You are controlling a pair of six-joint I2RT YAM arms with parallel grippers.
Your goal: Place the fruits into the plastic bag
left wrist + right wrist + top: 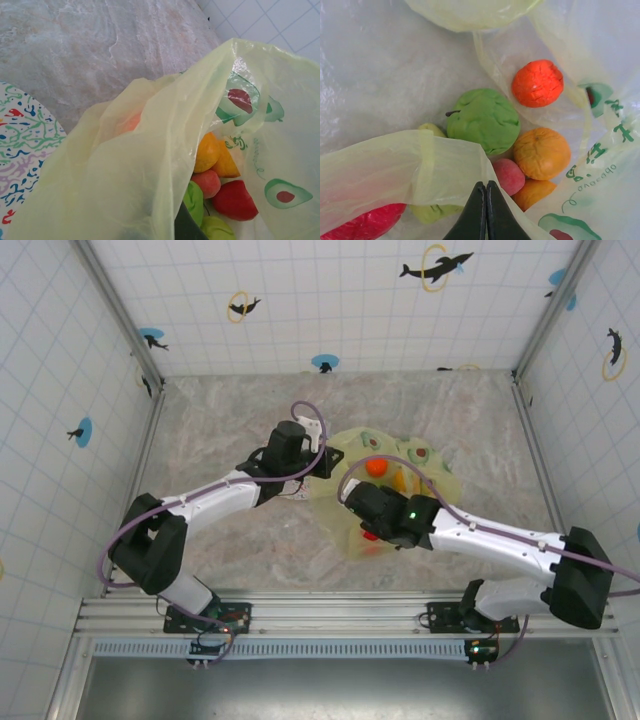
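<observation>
The plastic bag (440,465) lies open in the middle of the table, yellow-green with avocado prints. My left gripper (325,465) is at its left rim, shut on the film, which drapes over one dark finger (187,227). My right gripper (485,186) is shut, pinching the bag's near rim (420,170). Inside the bag lie a green apple (484,119), an orange-red fruit (537,83), an orange (541,152), a small pink-red fruit (508,176), a pear (432,212) partly under film, and a red fruit (365,225).
The patterned plate (25,145) sits just left of the bag, beside my left wrist. Tiled walls (100,390) close the marbled table (220,420) on three sides. Bare table lies behind and to the left of the bag.
</observation>
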